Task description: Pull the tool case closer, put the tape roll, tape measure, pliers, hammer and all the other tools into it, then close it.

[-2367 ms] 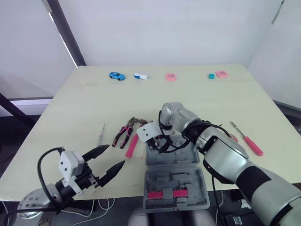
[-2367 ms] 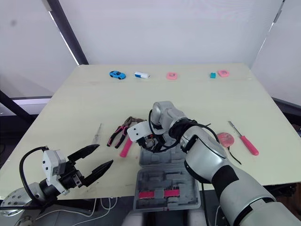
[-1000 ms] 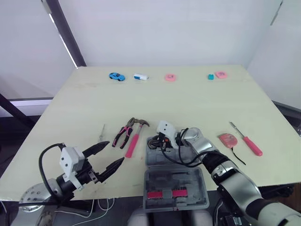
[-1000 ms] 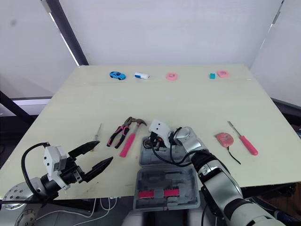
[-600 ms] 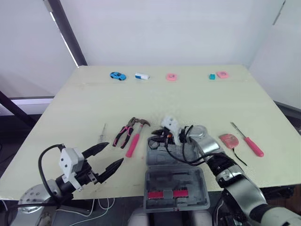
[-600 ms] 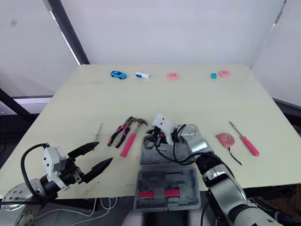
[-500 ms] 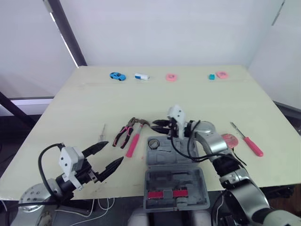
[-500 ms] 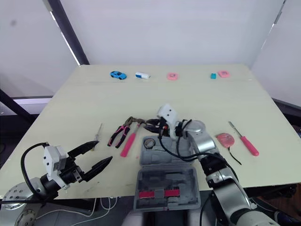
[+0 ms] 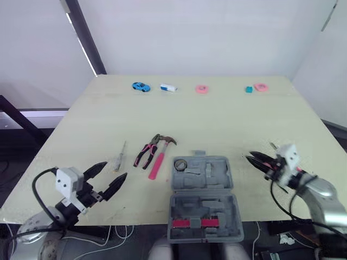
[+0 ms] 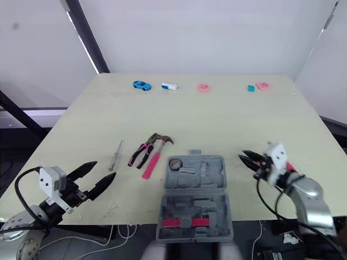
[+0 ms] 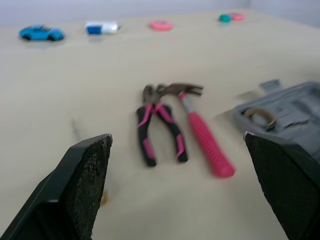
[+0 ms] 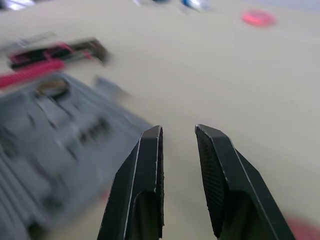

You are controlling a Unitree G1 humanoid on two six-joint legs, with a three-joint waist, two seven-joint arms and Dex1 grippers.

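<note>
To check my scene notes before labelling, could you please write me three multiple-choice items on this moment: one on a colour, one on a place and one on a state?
1. What colour is the handle of the hammer?
A) blue
B) pink
C) yellow

2. Where is the tape roll?
A) on the floor
B) on top of the hammer
C) in a corner of the case

3. What state is the case in?
A) open
B) shut
C) turned upside down

Answers:
1 B, the handle shows pink against the table.
2 C, the roll lies in the far left corner of the case.
3 A, both halves lie flat with their insides showing.
</note>
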